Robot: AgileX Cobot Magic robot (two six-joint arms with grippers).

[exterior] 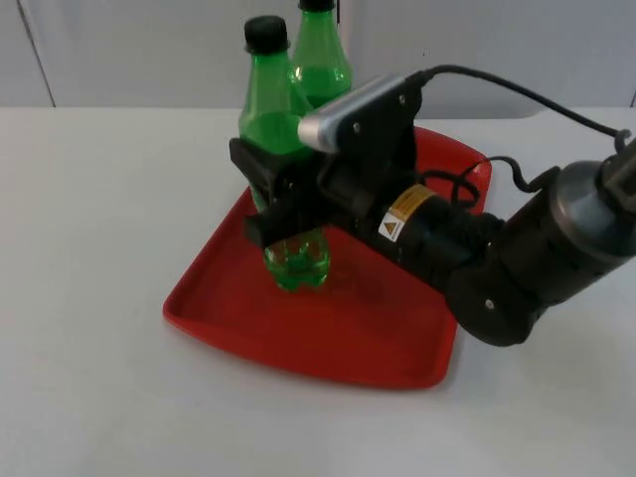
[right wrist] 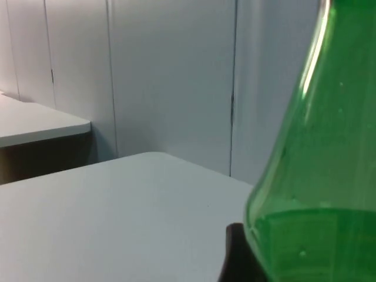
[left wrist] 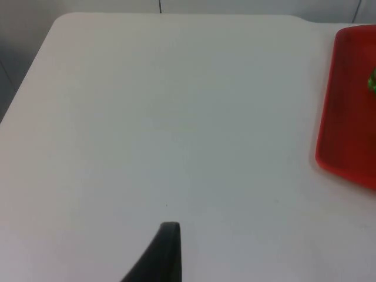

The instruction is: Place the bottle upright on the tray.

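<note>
A green bottle with a black cap stands upright on the red tray, its base resting on the tray's floor near the left side, as the right gripper clamps its fingers around the bottle's middle. The right arm reaches in across the tray from the right of the top view. A second green bottle stands upright just behind the first, at the tray's far edge. In the right wrist view, the held bottle's green shoulder rises close beside a black fingertip, with the white table and the grey partition wall beyond. The left arm waits off to the side; the left wrist view shows one fingertip over bare table, the tray's edge well apart, and whether the left gripper is open or closed cannot be told.
</note>
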